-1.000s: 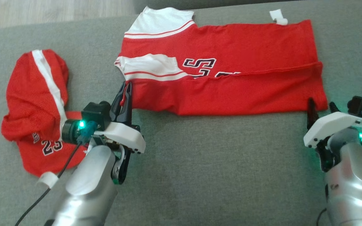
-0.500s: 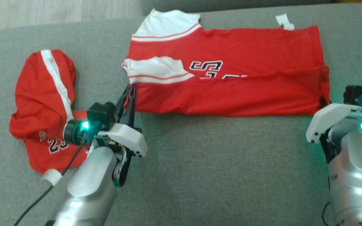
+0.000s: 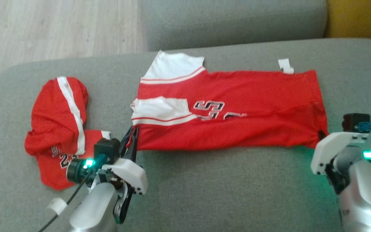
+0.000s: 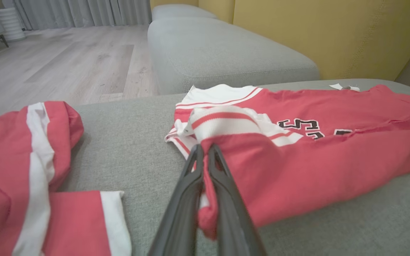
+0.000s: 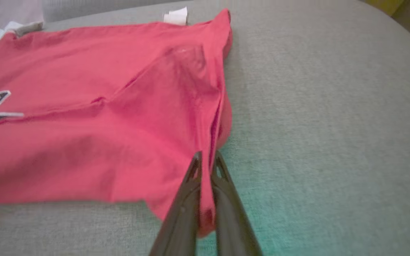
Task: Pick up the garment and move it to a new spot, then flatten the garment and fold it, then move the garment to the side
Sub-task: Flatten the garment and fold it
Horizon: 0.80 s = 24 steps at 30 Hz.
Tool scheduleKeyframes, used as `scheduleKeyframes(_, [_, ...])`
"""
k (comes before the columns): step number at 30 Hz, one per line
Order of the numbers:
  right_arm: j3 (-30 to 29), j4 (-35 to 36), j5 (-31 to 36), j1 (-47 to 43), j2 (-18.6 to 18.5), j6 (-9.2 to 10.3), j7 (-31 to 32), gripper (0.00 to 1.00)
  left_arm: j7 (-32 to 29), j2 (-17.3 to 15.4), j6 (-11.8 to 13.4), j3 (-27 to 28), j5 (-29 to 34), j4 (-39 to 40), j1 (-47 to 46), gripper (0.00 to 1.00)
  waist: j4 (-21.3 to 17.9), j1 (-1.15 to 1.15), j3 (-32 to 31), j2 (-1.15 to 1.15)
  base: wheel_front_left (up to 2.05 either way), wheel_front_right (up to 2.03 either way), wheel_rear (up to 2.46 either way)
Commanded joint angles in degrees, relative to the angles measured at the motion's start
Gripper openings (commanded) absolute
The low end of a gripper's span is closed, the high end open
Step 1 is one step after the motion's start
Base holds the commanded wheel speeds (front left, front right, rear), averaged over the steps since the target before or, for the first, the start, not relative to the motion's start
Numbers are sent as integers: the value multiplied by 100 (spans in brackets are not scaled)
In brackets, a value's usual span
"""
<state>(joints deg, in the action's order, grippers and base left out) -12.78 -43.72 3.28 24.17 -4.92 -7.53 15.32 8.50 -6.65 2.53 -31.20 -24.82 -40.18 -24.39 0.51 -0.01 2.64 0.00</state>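
Note:
The garment is a red jersey with white sleeve trim and black numbers, lying folded lengthwise across the grey sofa seat. At its near left corner, my left gripper is shut on the fabric; the left wrist view shows the red cloth pinched between the dark fingers of the left gripper. My right gripper is shut on the near right corner. In the right wrist view the hem of the garment runs down between the fingers of the right gripper.
A second red garment with a white stripe lies crumpled at the left of the seat. A small white tag sits by the jersey's far right corner. Another grey cushion, wooden floor and a yellow backrest lie beyond.
My right gripper has moved up to the jersey's near right corner and shut on it. The left gripper keeps its hold. The head camera has tilted up, shifting the whole picture down.

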Motion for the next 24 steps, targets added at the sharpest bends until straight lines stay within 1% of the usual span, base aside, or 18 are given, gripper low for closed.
scheduleKeyframes(1, [197,314,-138,77,-124,4,63,0,65,-158,37,188,-35,203,-150,0,-19,1,-124,0,0,0,0])
scheduleKeyframes(5, [603,1123,-901,-492,-371,4,725,0,-43,-217,66,148,-60,380,9,0,-13,1,-355,0,0,0,0])
scheduleKeyframes(8, [796,1826,-1405,-1023,-592,4,1257,0,-223,-290,58,99,-97,511,179,0,-11,1,-487,0,0,0,0])
scheduleKeyframes(10, [877,2261,-1649,-1364,-753,4,1561,0,-484,-368,6,-7,-94,526,311,0,-17,1,-558,0,0,0,0])
scheduleKeyframes(13, [849,2835,-1890,-1798,-891,4,1899,0,-683,-427,-32,-99,-116,652,475,0,-23,1,-623,0,0,0,0])
scheduleKeyframes(15, [783,3127,-1996,-2030,-914,4,2055,0,-817,-452,-33,-145,-140,751,578,0,-16,1,-630,0,0,0,0])
scheduleKeyframes(18, [679,3441,-2053,-2293,-855,4,2162,0,-947,-510,6,-189,-148,885,700,0,-6,1,-608,0,0,0,0])
scheduleKeyframes(21, [598,3650,-2023,-2499,-719,4,2167,0,-1001,-546,56,-218,-152,1013,775,0,9,1,-544,0,0,0,0])
scheduleKeyframes(24, [542,3705,-1939,-2564,-628,4,2064,0,-1008,-542,88,-237,-149,1060,779,0,17,1,-479,0,0,0,0])
